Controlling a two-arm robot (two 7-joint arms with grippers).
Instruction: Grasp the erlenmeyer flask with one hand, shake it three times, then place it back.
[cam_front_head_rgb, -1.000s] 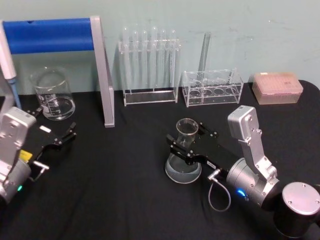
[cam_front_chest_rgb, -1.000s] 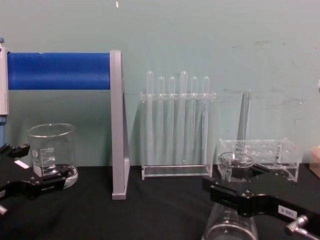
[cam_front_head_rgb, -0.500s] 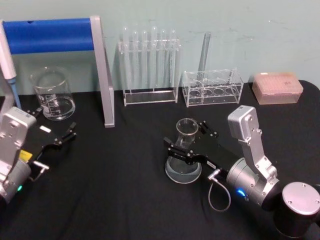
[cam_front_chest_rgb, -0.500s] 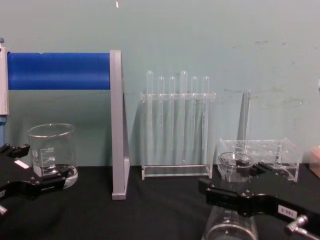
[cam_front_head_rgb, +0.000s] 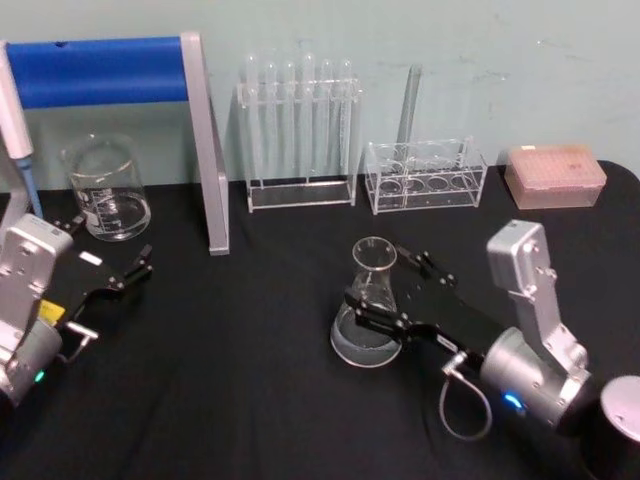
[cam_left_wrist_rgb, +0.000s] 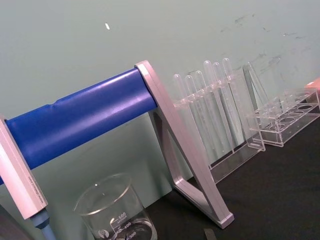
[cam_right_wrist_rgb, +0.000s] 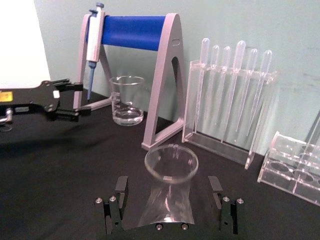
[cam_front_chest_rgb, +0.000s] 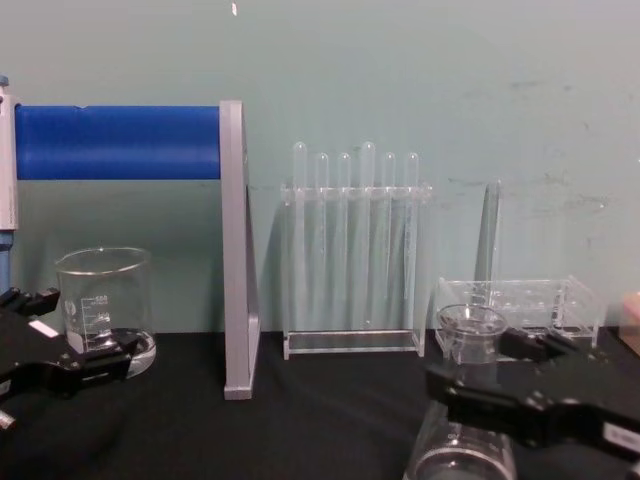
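Head view shows the right gripper (cam_front_head_rgb: 388, 286) spread wide around the erlenmeyer flask (cam_front_head_rgb: 369, 312), standing mid-tabletop; the left gripper (cam_front_head_rgb: 112, 268) rests open near the left edge.

A table covered in black cloth (cam_front_head_rgb: 250, 400) stands against a pale green wall. Along its back edge, from the robot's left to right, stand a glass beaker (cam_front_head_rgb: 104, 188), a grey pipette stand with a blue bar (cam_front_head_rgb: 150, 90), a clear rack of test tubes (cam_front_head_rgb: 298, 130), a lower clear rack (cam_front_head_rgb: 425, 176) holding one tall tube, and a pinkish tip box (cam_front_head_rgb: 554, 175). Nearer the front, right of centre, the erlenmeyer flask (cam_front_head_rgb: 368, 310) sits upright on the cloth.
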